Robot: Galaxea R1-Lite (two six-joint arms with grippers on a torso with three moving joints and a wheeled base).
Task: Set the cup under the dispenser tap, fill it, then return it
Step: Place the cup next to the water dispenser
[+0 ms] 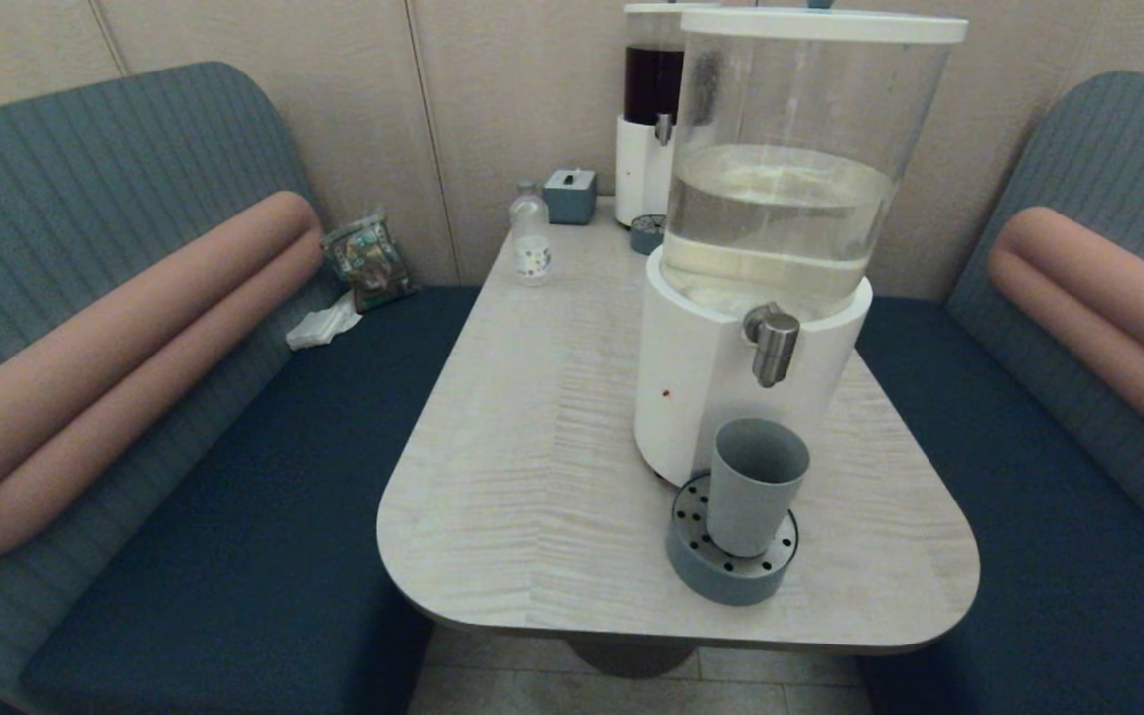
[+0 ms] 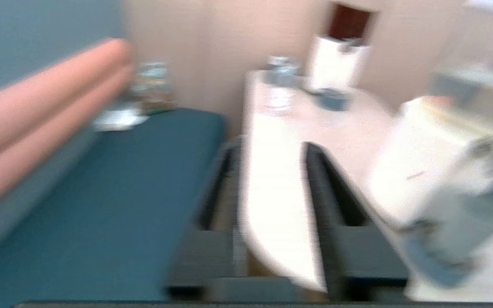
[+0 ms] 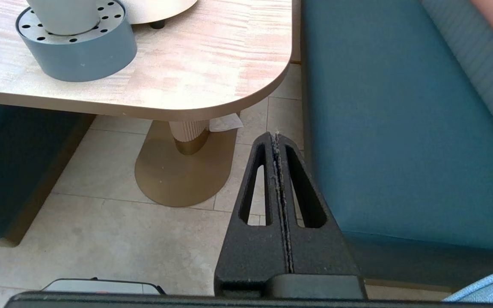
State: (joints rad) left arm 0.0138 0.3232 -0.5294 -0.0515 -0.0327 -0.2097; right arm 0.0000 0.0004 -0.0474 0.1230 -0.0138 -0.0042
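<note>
Cup position: I see the cup [image 1: 757,484] standing upright on the round drip tray [image 1: 731,574] near my edge of the table [image 1: 532,477], directly below the dispenser tap [image 1: 774,344], with nothing holding it.

Cup handling: I judge it a light, rigid tumbler with a matte, slightly tapered wall and no handle. It looks empty from above, though I cannot see to the bottom. Once filled it will be heavier and ready to slosh, so I would keep it vertical.

Where to grip: I would close across the bare wall around mid-height, below the rim and above the tray's perforated top, so the taper does not let it slide down through the fingers.

Right gripper: my right gripper [image 3: 277,141] hangs below table level beside the bench seat, over the floor tiles. Its fingers are pressed together and hold nothing. It is well apart from the cup.

Left gripper: my left gripper [image 2: 268,171] is low at the table's near left edge, fingers spread with the table edge showing between them. It grips nothing, and the cup sits off to one side of it.

Tap: short brushed-metal spout on the white base of the large dispenser [image 1: 761,258]. No stream is visible.

Farther back: a small clear bottle [image 1: 530,238] stands near the wall.
</note>
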